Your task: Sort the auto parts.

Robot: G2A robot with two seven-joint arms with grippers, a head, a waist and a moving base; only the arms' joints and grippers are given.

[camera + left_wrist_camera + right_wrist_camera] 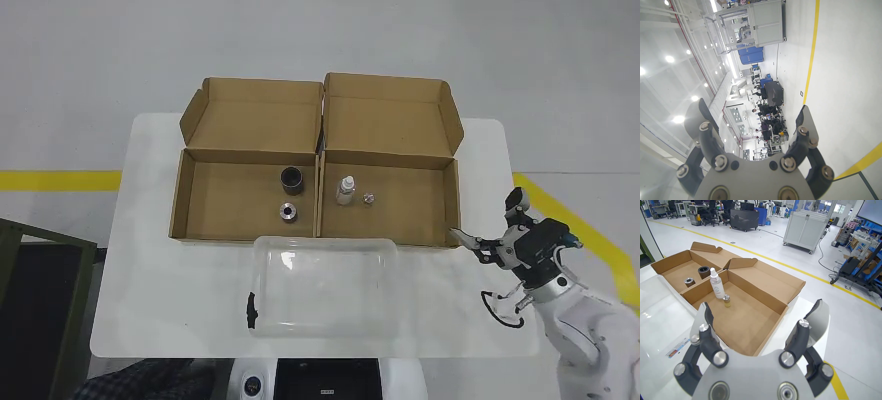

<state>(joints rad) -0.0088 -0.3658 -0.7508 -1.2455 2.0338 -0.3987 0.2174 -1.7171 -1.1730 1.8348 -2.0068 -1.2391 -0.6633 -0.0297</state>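
Right hand (762, 306) wide open, empty; spray bottle (716, 285) and small fitting (727, 301) beyond it, inside cardboard box (753, 292).

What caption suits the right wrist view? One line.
Open right gripper faces the near box with bottle and vial, and the far box with two metal cylinders.

boxes (225, 200) brown | table (150, 290) white | sleeve (291, 179) black | floor line (60, 180) yellow

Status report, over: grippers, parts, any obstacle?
Left gripper open, aimed off the table; right gripper open beside the right box. Spray bottle and small fitting in it; dark cylinder and metal bushing in the left box. Nothing blocking.
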